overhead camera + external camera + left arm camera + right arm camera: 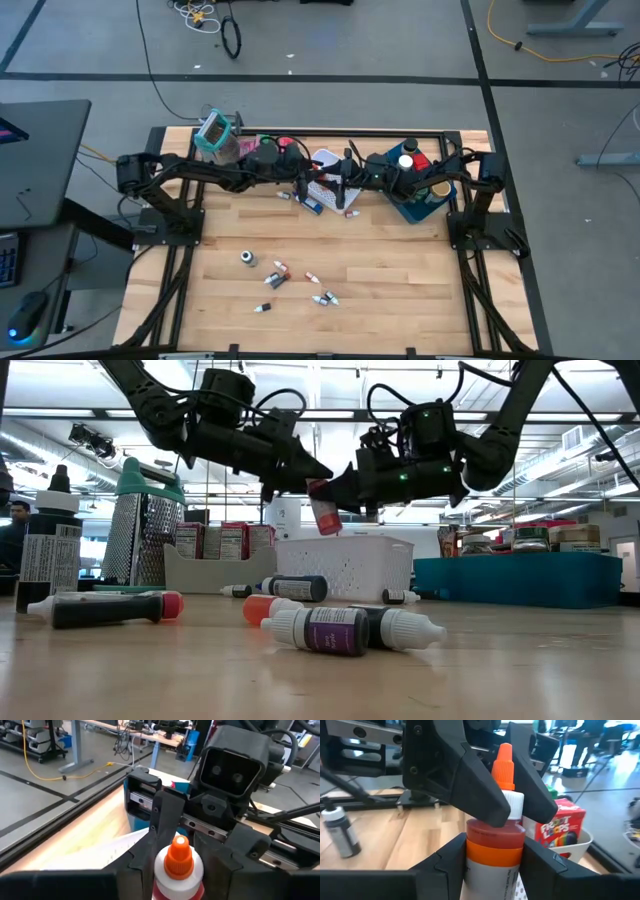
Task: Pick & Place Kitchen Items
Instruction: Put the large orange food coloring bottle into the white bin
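A small bottle (pixel 323 510) with an orange nozzle cap, white neck and red contents hangs in the air between both grippers, above the white mesh basket (pixel 345 567). My left gripper (pixel 316 473) reaches in from the table's left and my right gripper (pixel 345 488) from the right; they meet at mid-table near the far edge (pixel 322 184). Each is shut on the bottle. Several tiny bottles (pixel 285 275) lie on their sides on the wood nearer the front. Red cartons (pixel 220 540) stand behind, in a whitish-grey bin. My left gripper pinches the bottle between its two fingers at the white neck and shoulder (pixel 516 802), just below the orange cap, coming from the table's left. The bottle is lifted clear, cap end up and slightly tilted. My right gripper pinches the bottle's body at the orange label band (pixel 495 852), below the left gripper's fingers (pixel 470 785), coming from the table's right. Its fingers lie across the bottle. The lower end (pixel 327 525) hangs free over the basket.
A blue tray (pixel 425 197) with jars stands at the far right, and a metal grater (pixel 148 525) with a teal top at the far left. A Froot Loops carton (pixel 559 827) sits in a bin. A tall dark bottle (pixel 50 550) stands left.
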You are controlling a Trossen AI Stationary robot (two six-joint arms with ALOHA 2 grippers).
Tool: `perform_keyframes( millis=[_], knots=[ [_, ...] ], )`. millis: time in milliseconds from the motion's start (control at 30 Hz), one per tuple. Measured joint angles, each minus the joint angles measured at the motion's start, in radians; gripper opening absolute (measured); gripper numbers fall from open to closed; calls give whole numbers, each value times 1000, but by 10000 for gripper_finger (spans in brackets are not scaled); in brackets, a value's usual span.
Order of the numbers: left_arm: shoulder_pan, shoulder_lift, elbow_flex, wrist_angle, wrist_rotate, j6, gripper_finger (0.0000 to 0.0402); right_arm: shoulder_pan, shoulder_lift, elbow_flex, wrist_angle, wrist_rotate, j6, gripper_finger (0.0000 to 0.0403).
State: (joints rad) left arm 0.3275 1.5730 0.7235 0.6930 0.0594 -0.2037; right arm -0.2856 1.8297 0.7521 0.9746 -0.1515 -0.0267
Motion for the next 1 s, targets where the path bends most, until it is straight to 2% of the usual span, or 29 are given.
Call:
perform_keyframes(
  millis=[200, 367, 533, 633, 833, 1000],
  knots=[
    [2, 0, 0, 10, 2, 39, 123, 10, 0, 0, 11, 93, -13, 171],
    [12, 0, 0, -7, -50, 41, 123, 8, -3, 0, 4, 137, -16, 206],
    [28, -1, 0, -7, -50, 24, 123, 17, -54, 0, -56, 250, -65, 242],
    [28, -1, 0, -7, -67, 28, 123, 26, -128, 0, -152, 317, -83, 256],
    [28, 7, 1, -20, -129, 53, 123, 55, -299, 0, -489, 380, -42, 263],
    [20, 113, 68, -29, -144, 47, 123, 79, -398, -1, -669, 380, 6, 257]
  ],
)
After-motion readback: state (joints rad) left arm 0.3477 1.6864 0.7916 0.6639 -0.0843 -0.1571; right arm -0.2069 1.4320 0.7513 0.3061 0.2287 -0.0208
